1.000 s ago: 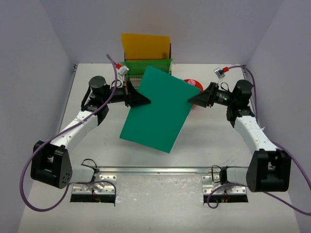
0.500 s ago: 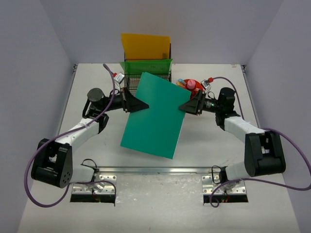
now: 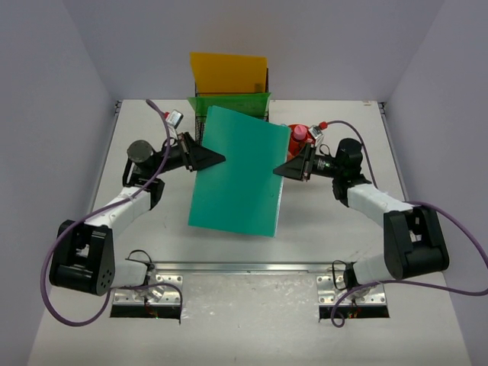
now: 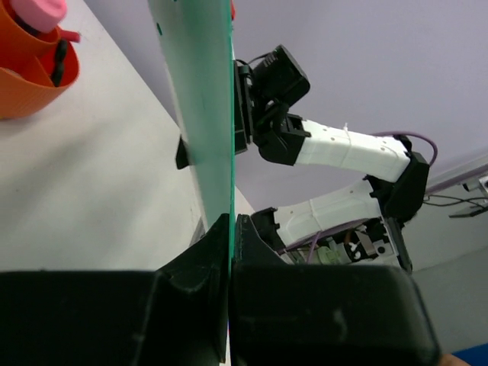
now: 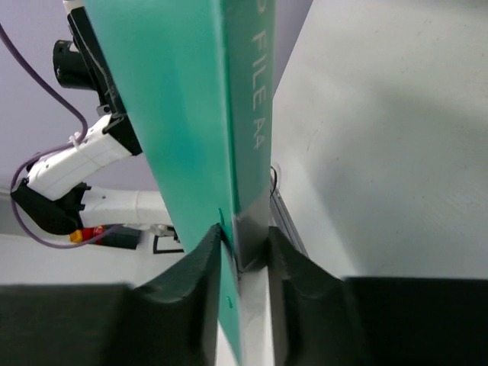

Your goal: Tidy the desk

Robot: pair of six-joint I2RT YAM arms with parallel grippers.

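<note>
A green file folder (image 3: 236, 171) hangs over the middle of the white desk (image 3: 343, 236), held between both arms. My left gripper (image 3: 221, 158) is shut on its left edge; in the left wrist view the thin sheet (image 4: 198, 91) runs straight into the pinched fingertips of the gripper (image 4: 231, 221). My right gripper (image 3: 277, 171) holds the opposite side. In the right wrist view, the folder's spine (image 5: 244, 114) sits between the two fingers of the gripper (image 5: 242, 236), which press on both its faces.
A black wire-mesh rack (image 3: 200, 126) at the back holds an upright yellow folder (image 3: 229, 72) and a green one (image 3: 229, 103). An orange tray (image 4: 30, 76) with a pink-capped bottle (image 3: 299, 136) stands behind the right gripper. A silver rail (image 3: 244, 267) lines the near edge.
Both grippers and the folder have shifted left and the folder has turned straighter. The right gripper's jaws have narrowed onto the folder's spine.
</note>
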